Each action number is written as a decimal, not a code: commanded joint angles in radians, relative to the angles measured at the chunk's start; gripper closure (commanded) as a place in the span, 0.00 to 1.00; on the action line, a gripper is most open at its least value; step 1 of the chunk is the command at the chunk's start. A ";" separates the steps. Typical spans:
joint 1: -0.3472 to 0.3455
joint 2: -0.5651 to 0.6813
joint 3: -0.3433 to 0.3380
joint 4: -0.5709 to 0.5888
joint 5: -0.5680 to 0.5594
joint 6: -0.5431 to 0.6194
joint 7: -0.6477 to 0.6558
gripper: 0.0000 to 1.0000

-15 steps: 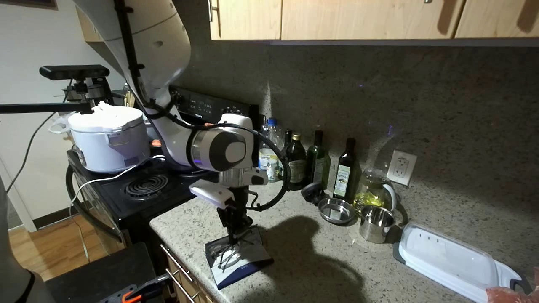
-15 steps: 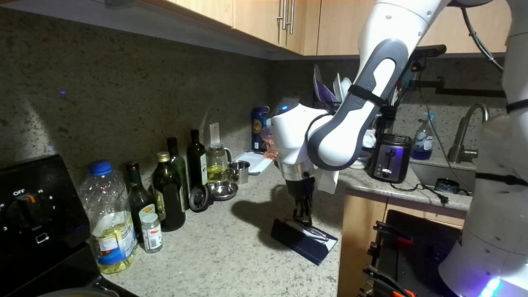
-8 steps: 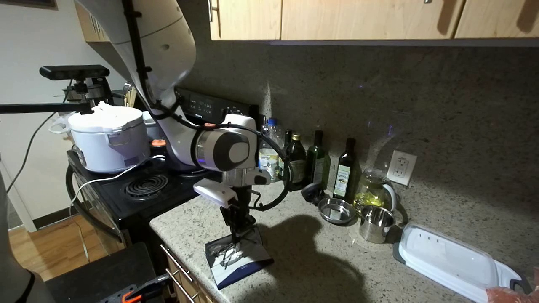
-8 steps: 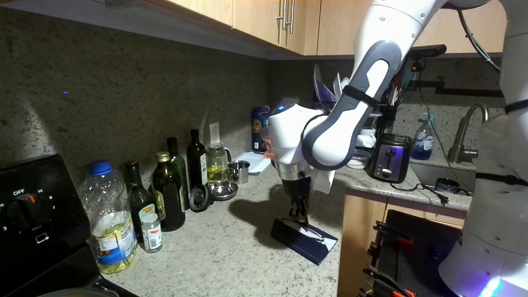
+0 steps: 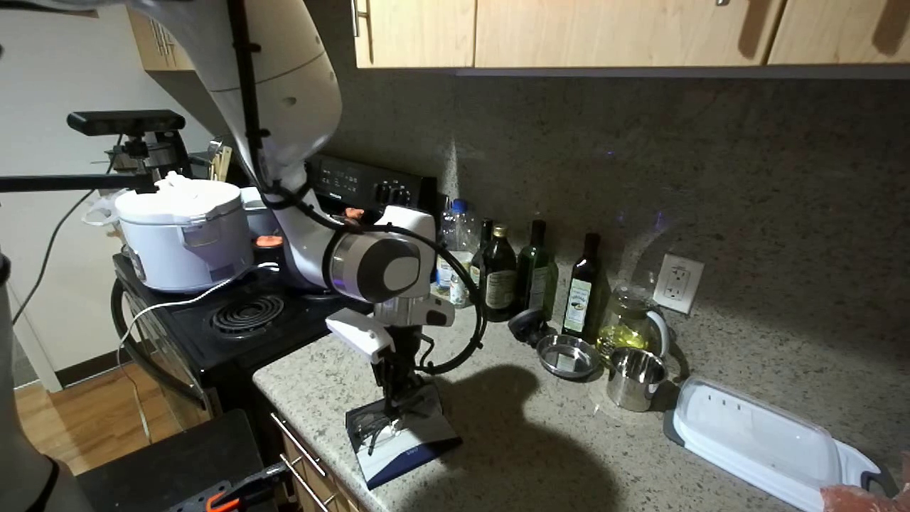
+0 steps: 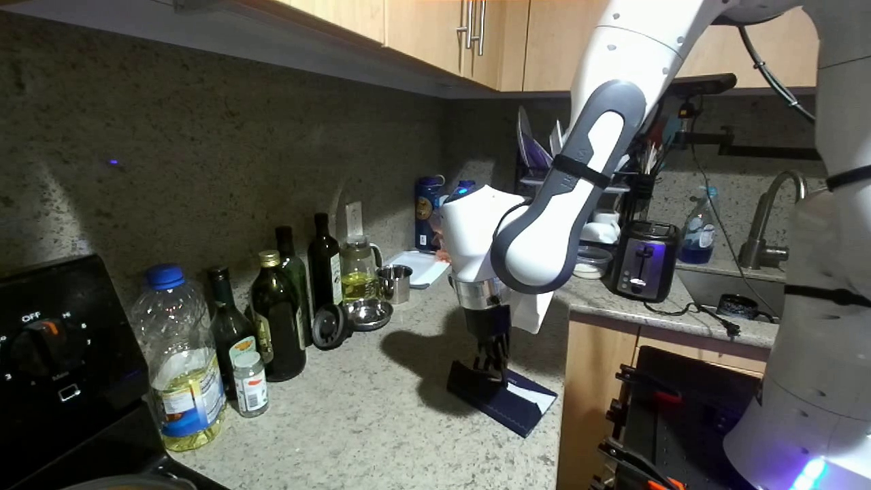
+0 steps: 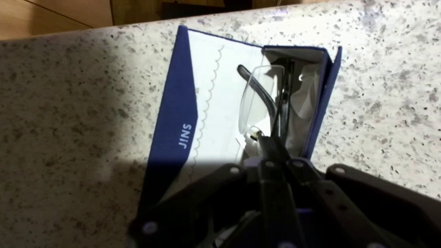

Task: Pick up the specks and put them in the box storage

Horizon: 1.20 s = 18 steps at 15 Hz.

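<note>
My gripper (image 7: pixel 272 146) is shut on the middle of the specks (image 7: pixel 260 90), clear lenses with dark arms, in the wrist view. One dark arm and part of the lens reach over the pale inner flap; the rest lies over the trough of the open case, the box storage (image 7: pixel 176 110). The case is dark blue outside and pale inside, lying on the counter. In an exterior view the gripper (image 5: pixel 389 411) points down into the case (image 5: pixel 419 461), with the specks (image 5: pixel 373 430) at its tips. In an exterior view the case wall (image 6: pixel 500 406) hides the specks.
The counter's front edge (image 5: pixel 330 473) runs close beside the case. Bottles (image 5: pixel 501 277), a steel bowl (image 5: pixel 567 358), a steel cup (image 5: pixel 635 380) and a white tray (image 5: pixel 761 441) stand along the back wall. The stove (image 5: pixel 249 313) adjoins the counter.
My gripper first rose slightly and shifted, then came down into the case with the specks held. The specks showed above the case wall before and are now lower, behind it. The case has not moved.
</note>
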 commanded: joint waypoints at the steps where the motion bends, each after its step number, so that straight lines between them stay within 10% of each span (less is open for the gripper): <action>1: 0.009 0.006 0.006 -0.004 0.057 0.042 0.001 1.00; 8: 0.026 -0.061 -0.011 -0.038 0.036 0.041 0.038 1.00; 10: 0.026 -0.083 -0.009 -0.048 0.035 0.040 0.039 0.73; 18: 0.030 -0.203 0.000 -0.107 -0.002 0.027 0.090 0.27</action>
